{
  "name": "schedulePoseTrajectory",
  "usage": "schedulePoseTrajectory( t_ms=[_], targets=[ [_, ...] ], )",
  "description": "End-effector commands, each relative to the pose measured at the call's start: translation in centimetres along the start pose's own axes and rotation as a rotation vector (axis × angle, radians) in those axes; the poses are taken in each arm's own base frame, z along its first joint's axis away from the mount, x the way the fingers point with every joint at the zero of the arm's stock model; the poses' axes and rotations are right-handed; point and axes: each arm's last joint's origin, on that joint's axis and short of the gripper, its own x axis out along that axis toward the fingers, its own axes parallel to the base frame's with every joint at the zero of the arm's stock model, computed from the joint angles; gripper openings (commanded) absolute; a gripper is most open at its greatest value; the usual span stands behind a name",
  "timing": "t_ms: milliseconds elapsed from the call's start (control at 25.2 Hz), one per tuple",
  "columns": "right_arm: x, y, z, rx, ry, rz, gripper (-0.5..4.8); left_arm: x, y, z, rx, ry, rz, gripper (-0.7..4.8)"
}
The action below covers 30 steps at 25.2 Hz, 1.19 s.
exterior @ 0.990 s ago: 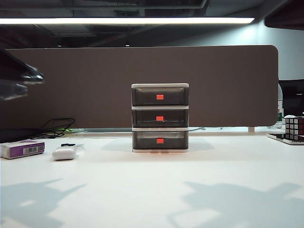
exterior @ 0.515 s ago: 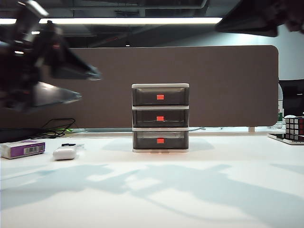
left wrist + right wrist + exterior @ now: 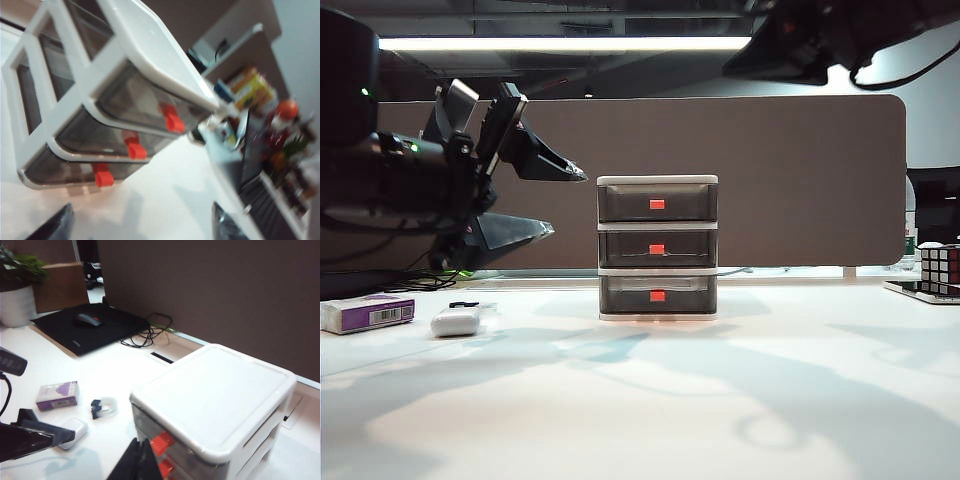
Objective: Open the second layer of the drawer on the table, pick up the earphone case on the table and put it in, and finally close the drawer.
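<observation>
Both arms have swung into view over the last second: the left gripper [image 3: 535, 200] now hangs in the air left of the drawer [image 3: 657, 248], about level with its upper two tiers, fingers spread wide and pointing at the unit with nothing between them. The right gripper [image 3: 137, 462] has come in high at the upper right, above the drawer; both dark fingertips show in its wrist view, pressed together. All three tiers look shut, and the second layer [image 3: 657, 248] with its orange-red handle [image 3: 656, 249] is untouched. The earphone case [image 3: 454, 321] sits on the table [image 3: 650, 400] at the near left, just right of the purple-and-white box [image 3: 367, 313] (a small black-and-clear item lies just behind it). Judgement: this is only the approach, no step of the task done; the left gripper seems best placed to go for the middle handle.
</observation>
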Motion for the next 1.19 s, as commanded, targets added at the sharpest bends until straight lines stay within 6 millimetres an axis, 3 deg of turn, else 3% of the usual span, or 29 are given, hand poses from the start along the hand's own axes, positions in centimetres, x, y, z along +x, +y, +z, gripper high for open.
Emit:
schedulePoseTrajectory(
  t_ms=[40, 357, 515, 753, 832, 1189],
  targets=[
    [2.2, -0.9, 0.5, -0.02, -0.005, -0.002, -0.03, 0.6, 0.4, -0.2, -0.129, -0.07, -0.033, 3.44],
    [6.1, -2.5, 0.4, -0.019, 0.008, 0.007, -0.02, 2.1, 0.8, -3.0, -0.288, -0.063, -0.042, 3.44],
    [8.1, -3.3, 0.7, -0.025, 0.001, 0.021, -0.02, 4.4, -0.5, -4.7, -0.307, -0.042, -0.073, 3.44],
    [9.4, -3.6, 0.9, -0.042, -0.007, 0.04, -0.02, 7.2, -1.8, -5.1, -0.348, -0.044, -0.138, 3.44],
    [9.9, -3.8, 1.0, -0.05, -0.01, 0.04, -0.03, 8.2, -1.6, -5.3, -0.451, -0.07, -0.127, 3.44],
    [10.2, -3.9, 0.5, -0.126, -0.01, 0.04, -0.02, 8.3, -1.0, -5.7, -0.55, -0.156, -0.055, 3.41]
  ],
)
